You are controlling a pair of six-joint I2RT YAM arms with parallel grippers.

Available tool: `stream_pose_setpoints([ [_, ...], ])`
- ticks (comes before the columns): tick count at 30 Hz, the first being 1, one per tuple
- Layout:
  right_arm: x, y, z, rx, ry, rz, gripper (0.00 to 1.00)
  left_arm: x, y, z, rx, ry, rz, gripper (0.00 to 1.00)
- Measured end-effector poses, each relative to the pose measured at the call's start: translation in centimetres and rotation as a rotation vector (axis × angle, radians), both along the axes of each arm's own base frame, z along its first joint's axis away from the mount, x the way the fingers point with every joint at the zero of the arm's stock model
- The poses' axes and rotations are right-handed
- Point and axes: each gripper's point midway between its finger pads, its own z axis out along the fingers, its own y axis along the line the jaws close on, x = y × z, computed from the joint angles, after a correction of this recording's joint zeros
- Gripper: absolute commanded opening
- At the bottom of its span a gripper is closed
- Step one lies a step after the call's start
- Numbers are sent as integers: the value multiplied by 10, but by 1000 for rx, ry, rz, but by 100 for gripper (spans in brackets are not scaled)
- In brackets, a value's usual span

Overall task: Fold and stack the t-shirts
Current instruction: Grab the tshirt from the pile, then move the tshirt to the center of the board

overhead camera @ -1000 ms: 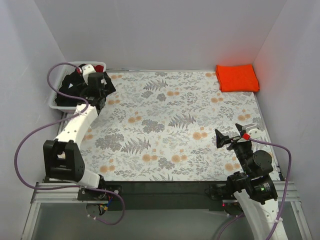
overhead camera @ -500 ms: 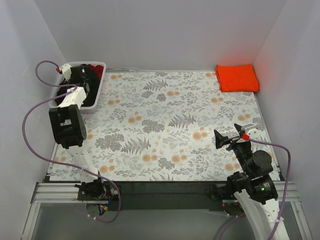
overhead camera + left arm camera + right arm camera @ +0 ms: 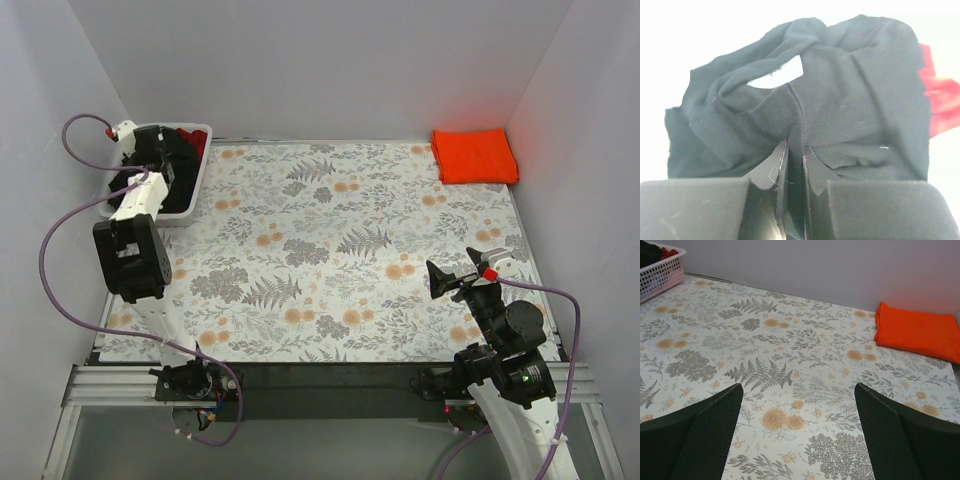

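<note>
A crumpled black t-shirt (image 3: 855, 90) lies in the white basket (image 3: 203, 165) at the far left, and my left gripper (image 3: 795, 150) is shut on a fold of it. In the top view the left gripper (image 3: 150, 160) reaches down into the basket over the black t-shirt (image 3: 180, 178). A dark red t-shirt (image 3: 940, 107) shows beside the black one, at the basket's far end (image 3: 192, 138). The orange t-shirt (image 3: 474, 155) lies folded in the far right corner (image 3: 917, 332). My right gripper (image 3: 465, 268) hovers open over the near right of the table (image 3: 797, 387), holding nothing.
The floral tablecloth (image 3: 330, 240) covers the table between the basket and the orange shirt. White walls close in the left, back and right sides. The basket's slatted wall (image 3: 660, 272) shows far left in the right wrist view.
My left arm drew back toward the left wall with its gripper deeper in the basket, and its jaws closed from wide open onto the black cloth. The right arm stayed still.
</note>
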Motion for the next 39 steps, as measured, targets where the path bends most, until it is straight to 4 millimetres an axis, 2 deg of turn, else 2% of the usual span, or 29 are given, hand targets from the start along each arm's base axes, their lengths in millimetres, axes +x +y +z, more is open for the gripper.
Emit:
stream_pose_setpoints([
  [3, 0, 1, 0, -2, -1, 5, 98, -1, -22, 51, 55, -66, -54, 0],
  [5, 0, 1, 0, -2, -1, 5, 98, 0, -57, 91, 92, -126, -129, 0],
  [7, 0, 1, 0, -2, -1, 4, 98, 2, -109, 137, 116, -212, -241, 0],
  [9, 0, 0, 0, -2, -1, 3, 98, -2, -178, 191, 130, -324, -406, 0],
  [11, 0, 0, 0, -2, -1, -1, 98, -15, -241, 237, 134, -424, -555, 0],
  [13, 0, -1, 0, -2, -1, -6, 98, -39, -297, 278, 126, -521, -704, 0],
  [16, 1, -2, 0, -2, -1, -14, 98, -74, -335, 319, 116, -619, -843, 0],
  [18, 1, -3, 0, -1, 0, -19, 98, -91, -341, 337, 116, -661, -887, 0],
  [20, 2, -4, -1, -2, 4, -23, 98, -103, -342, 346, 112, -687, -911, 0],
  [22, 1, -5, -2, -6, 18, -30, 98, -114, -338, 341, 112, -683, -922, 0],
  [24, 1, -6, 2, -10, 28, -36, 98, -122, -333, 325, 119, -662, -921, 1],
  [25, 0, -7, 4, -13, 38, -36, 98, -124, -329, 312, 123, -638, -916, 30],
  [27, 0, -6, 14, -14, 47, -32, 98, -126, -322, 273, 138, -567, -899, 55],
  [28, 0, -3, 19, -17, 54, -18, 98, -126, -318, 248, 139, -517, -886, 69],
  [31, 0, 9, 36, -18, 76, 45, 98, -130, -308, 165, 119, -349, -841, 72],
  [34, 5, 25, 39, -11, 129, 117, 99, -150, -294, 80, 85, -161, -810, 72],
  [36, 13, 37, 25, -9, 212, 160, 98, -168, -285, 45, 60, -80, -793, 72],
  [37, 17, 42, 17, -10, 255, 178, 98, -177, -281, 35, 48, -57, -786, 72],
  [39, 24, 55, -12, -17, 390, 222, 98, -192, -275, 25, 21, -42, -771, 72],
])
